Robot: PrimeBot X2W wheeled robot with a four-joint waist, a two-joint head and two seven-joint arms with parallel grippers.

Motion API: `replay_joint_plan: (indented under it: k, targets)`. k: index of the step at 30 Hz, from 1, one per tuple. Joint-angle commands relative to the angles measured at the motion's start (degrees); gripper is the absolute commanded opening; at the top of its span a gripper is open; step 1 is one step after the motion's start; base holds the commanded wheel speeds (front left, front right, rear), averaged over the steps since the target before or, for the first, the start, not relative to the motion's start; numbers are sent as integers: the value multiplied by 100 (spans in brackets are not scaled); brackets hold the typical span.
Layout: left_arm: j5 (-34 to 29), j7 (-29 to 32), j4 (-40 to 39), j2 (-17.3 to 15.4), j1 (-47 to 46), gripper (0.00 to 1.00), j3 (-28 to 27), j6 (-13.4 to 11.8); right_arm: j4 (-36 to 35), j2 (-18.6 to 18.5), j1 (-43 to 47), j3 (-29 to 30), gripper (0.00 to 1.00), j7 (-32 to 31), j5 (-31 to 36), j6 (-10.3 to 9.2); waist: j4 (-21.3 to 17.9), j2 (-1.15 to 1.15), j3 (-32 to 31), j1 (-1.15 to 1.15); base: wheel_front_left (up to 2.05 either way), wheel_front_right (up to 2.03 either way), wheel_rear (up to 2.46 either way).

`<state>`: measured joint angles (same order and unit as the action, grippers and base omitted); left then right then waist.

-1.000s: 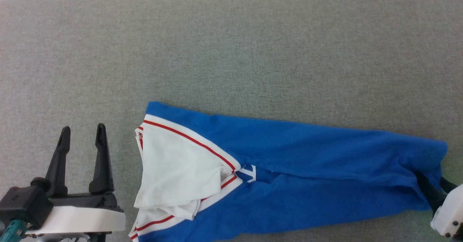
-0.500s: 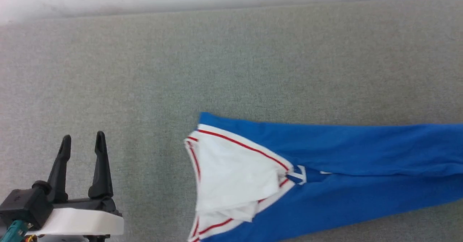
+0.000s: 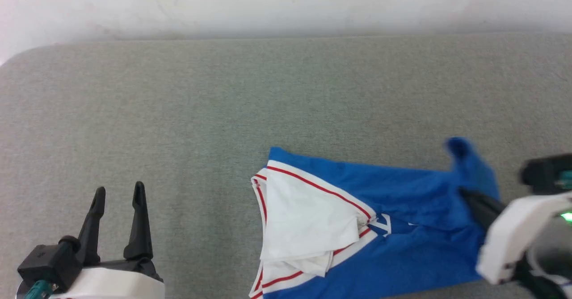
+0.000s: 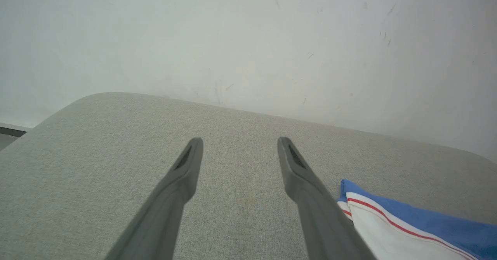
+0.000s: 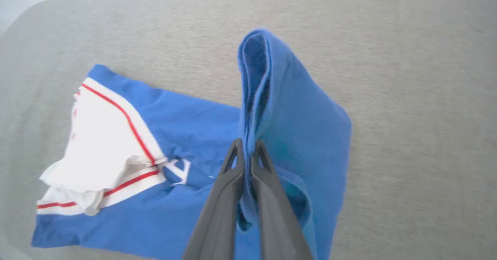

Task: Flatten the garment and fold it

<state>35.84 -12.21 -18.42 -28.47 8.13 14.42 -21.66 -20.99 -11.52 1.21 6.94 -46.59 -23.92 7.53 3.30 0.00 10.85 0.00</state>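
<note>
The garment (image 3: 402, 227), a bright blue jersey with white sleeves edged in red, lies folded lengthwise on the grey surface, sleeves bunched at its left end (image 5: 105, 151). My right gripper (image 5: 247, 145) is shut on the blue hem end, which it holds lifted and doubled back over the body; in the head view that gripper (image 3: 467, 195) sits at the right with a blue flap (image 3: 464, 156) standing above it. A bit of white lettering (image 3: 383, 224) peeks out mid-shirt. My left gripper (image 3: 118, 191) stands open at the lower left, apart from the sleeve end (image 4: 388, 229), nothing between its fingers.
The grey fabric-covered table (image 3: 223, 111) ends at a white wall (image 3: 286, 4) at the back, with a rounded corner (image 3: 18, 60) at the far left. Bare grey surface stretches left of and behind the shirt.
The head camera has shifted, showing more wall. My right gripper has lifted the hem end and carried it leftward over the shirt, so the blue body now looks shorter. The left gripper stays open.
</note>
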Motion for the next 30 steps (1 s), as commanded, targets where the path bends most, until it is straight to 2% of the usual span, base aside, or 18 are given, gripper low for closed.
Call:
replay_joint_plan:
  k: [1,6,11,16,25,26,27,30]
  targets:
    - [31,-27,38,8,51,100,19,45,-104,130,-177,-471,0,-101,-115,-4,180,0,-110,0,0,0,0]
    - [42,20,39,0,84,100,54,32,-75,317,-580,-1615,0,-197,-168,-4,393,0,-180,0,0,0,0]
    - [57,56,22,13,84,100,100,30,247,518,-1003,-2465,0,-216,-164,-4,583,0,-162,0,0,0,0]
    - [79,64,48,46,68,100,139,43,631,635,-1261,-2847,0,-194,-35,-4,712,0,-113,0,0,0,0]
    - [127,24,226,219,-35,100,295,122,2026,824,-1426,-3179,0,35,490,-4,904,0,-111,0,0,0,0]
    - [130,22,247,239,-55,100,317,133,2169,837,-1417,-3159,25,84,527,-4,921,0,-115,0,0,0,0]
    - [134,23,269,256,-75,100,340,147,2305,847,-1411,-3126,100,137,586,-4,936,0,-123,0,0,0,0]
    - [138,33,326,287,-137,100,389,172,2542,859,-1423,-3092,100,311,621,-4,965,0,-144,0,0,0,0]
